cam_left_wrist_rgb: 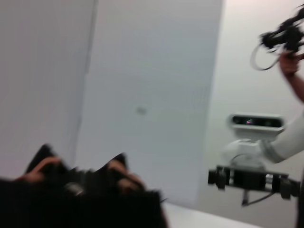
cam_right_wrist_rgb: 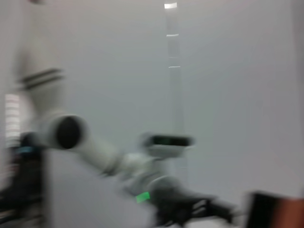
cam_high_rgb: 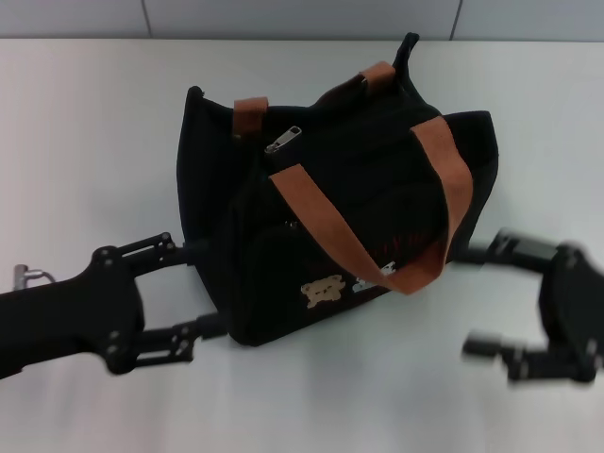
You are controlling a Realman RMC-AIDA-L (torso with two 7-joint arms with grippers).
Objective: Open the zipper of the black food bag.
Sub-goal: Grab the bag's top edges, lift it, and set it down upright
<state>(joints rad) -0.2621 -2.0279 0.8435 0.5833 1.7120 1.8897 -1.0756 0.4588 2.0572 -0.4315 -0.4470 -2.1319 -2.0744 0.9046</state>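
White table [cam_high_rgb: 85, 142] carries the black food bag [cam_high_rgb: 311, 236], upright. Left gripper [cam_high_rgb: 203, 288] is at the bag's left end, jaws spread wide, fingertips at the fabric, gripping nothing. Right gripper [cam_high_rgb: 481, 297] sits just right of the bag, jaws wide apart, empty. Zipper [cam_high_rgb: 283, 140] pull rests on the bag's top, left end.

Plain white tabletop [cam_high_rgb: 94, 142] fills most of the head view, meeting a pale grey paneled wall [cam_high_rgb: 283, 17] with 2 thin vertical seams. Lighting's soft, even.
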